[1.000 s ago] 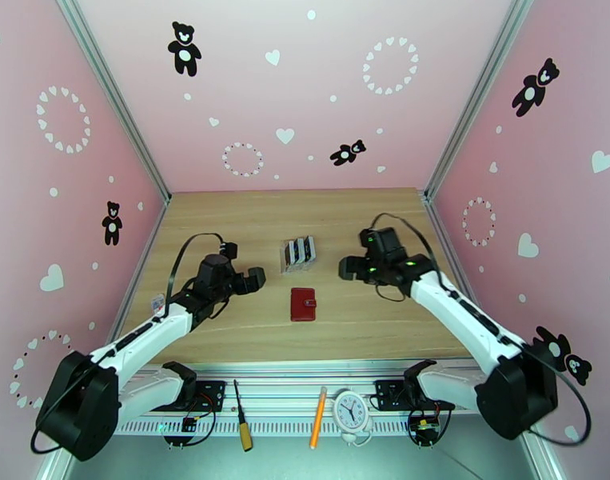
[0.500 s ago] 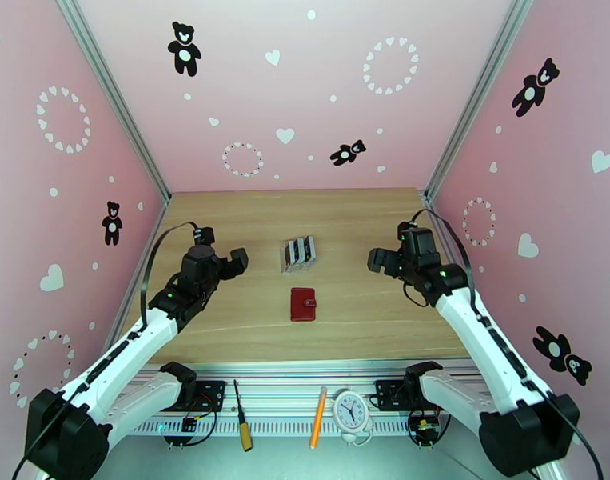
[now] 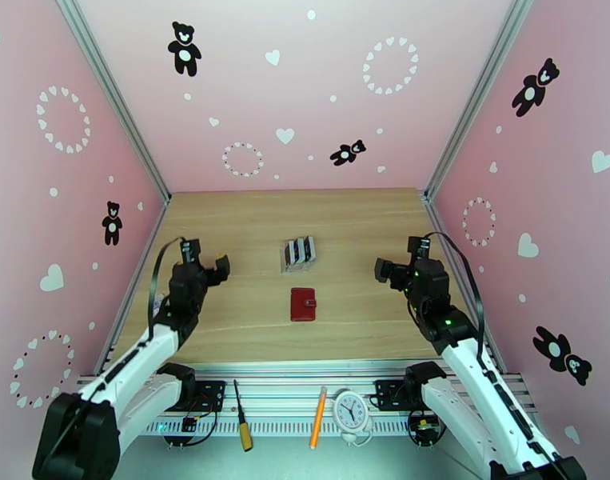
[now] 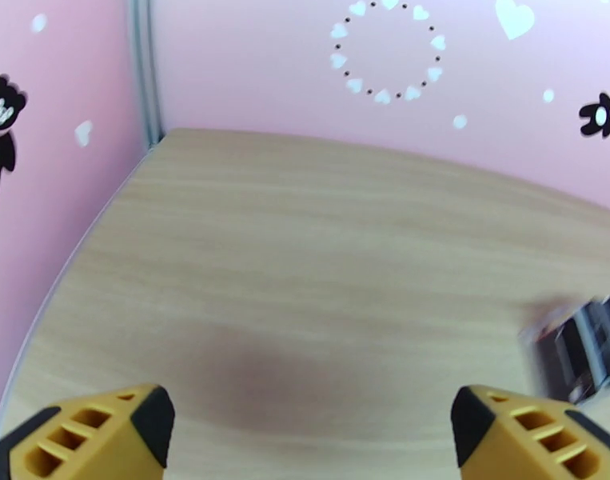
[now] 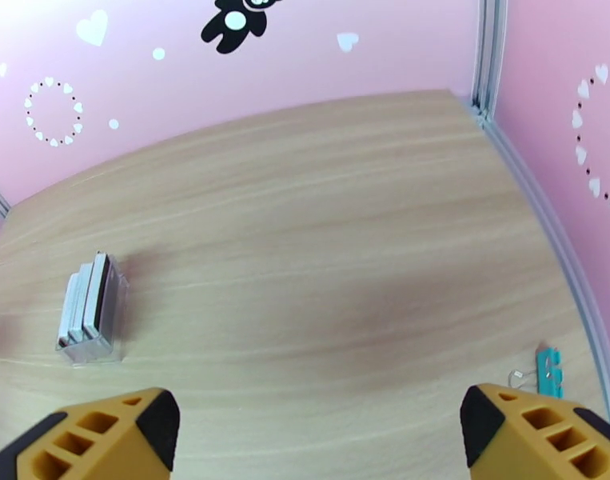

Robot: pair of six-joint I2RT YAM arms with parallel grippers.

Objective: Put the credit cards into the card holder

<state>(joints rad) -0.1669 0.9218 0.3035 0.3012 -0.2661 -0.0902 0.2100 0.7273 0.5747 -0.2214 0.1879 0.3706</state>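
Mid-table, cards (image 3: 299, 251) stand on edge in a rack (image 5: 89, 350) behind the shut wallet (image 3: 303, 304); likely stiff, light, slick, best pinched by top edges. Left gripper (image 4: 308, 430) and right gripper (image 5: 320, 430) gape empty.

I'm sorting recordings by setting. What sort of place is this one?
Most likely a robot test booth, not a home or shop: a wooden table boxed in by pink printed wall panels on aluminium framing, with a screwdriver and clock at its near edge.
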